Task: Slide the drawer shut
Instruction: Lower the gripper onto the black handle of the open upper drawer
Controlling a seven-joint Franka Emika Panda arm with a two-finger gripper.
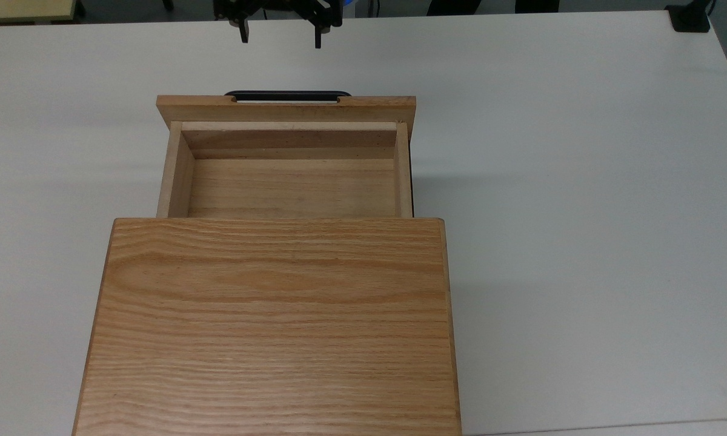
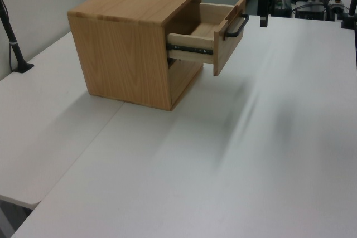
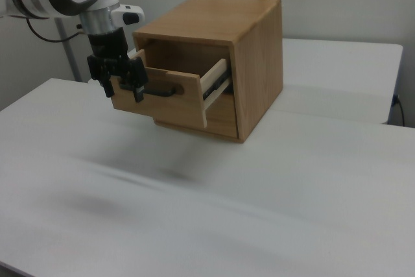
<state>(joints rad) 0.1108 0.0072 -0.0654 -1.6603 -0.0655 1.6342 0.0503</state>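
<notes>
The drawer (image 1: pixel 291 181) is a shallow light-wood box, pulled well out of the oak-grained cabinet (image 1: pixel 272 321); its inside is bare. Its wider front panel (image 1: pixel 286 109) carries a long black bar handle (image 1: pixel 288 95). My gripper (image 1: pixel 280 36) hangs open just beyond the handle, fingers pointing down, apart from it and holding nothing. In the right view the gripper (image 3: pixel 121 89) sits in front of the drawer front (image 3: pixel 172 105), level with the handle (image 3: pixel 167 91). In the left view the drawer (image 2: pixel 209 37) juts out toward one gripper finger (image 2: pixel 263 18).
The cabinet (image 2: pixel 134 43) stands on a white table (image 1: pixel 581 212) with wide bare surface on both sides. A black block (image 1: pixel 690 18) sits at the table's far corner at the top view's right. A black pole mount (image 2: pixel 17 54) stands at the left view's left.
</notes>
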